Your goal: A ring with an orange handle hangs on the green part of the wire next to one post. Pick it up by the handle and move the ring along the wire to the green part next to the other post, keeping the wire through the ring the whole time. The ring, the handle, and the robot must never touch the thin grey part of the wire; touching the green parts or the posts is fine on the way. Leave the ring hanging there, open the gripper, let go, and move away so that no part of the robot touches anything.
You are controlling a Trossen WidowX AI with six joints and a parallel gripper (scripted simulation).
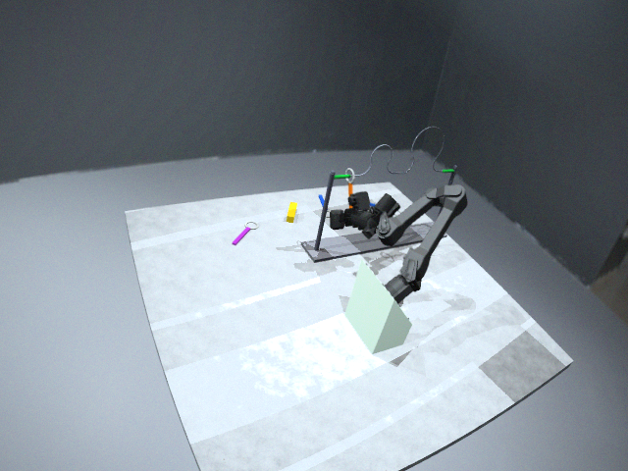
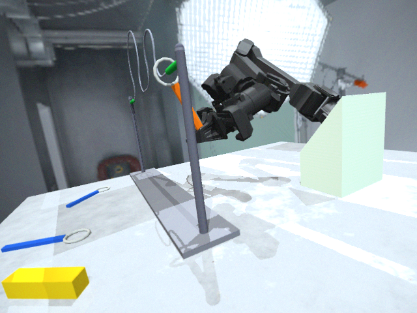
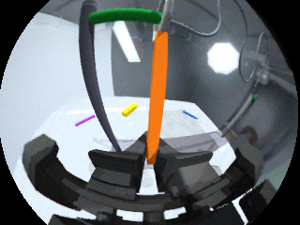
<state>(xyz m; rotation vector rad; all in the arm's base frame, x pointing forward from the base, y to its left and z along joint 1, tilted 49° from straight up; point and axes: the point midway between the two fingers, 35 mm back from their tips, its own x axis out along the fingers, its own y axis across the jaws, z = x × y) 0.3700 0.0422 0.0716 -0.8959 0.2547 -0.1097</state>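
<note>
Orange flat handle [image 1: 349,189] [image 2: 186,105] [image 3: 157,94] is pinched in our nearly closed black gripper [image 1: 349,211] [image 2: 199,134] [image 3: 149,133]; we see its white ring [image 1: 349,175] [image 2: 157,75] [image 3: 165,16] near the counter's [image 1: 243,284] [image 2: 303,269] [image 3: 61,122] far edge in the top view.

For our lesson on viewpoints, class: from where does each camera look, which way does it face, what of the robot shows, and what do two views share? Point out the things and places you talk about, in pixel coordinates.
Top: high to one side, looking down across the table [image 1: 213,284]; the whole arm and its gripper [image 1: 351,215] show.
Exterior: low beside the near post [image 2: 191,148], looking lengthwise along the wire stand; the arm shows, its base partly behind the pale green block [image 2: 361,145].
Wrist: on the arm, looking out past the gripper [image 3: 149,159] along the orange handle [image 3: 157,94]; only the gripper's parts show.
Top and exterior share that block.
</note>
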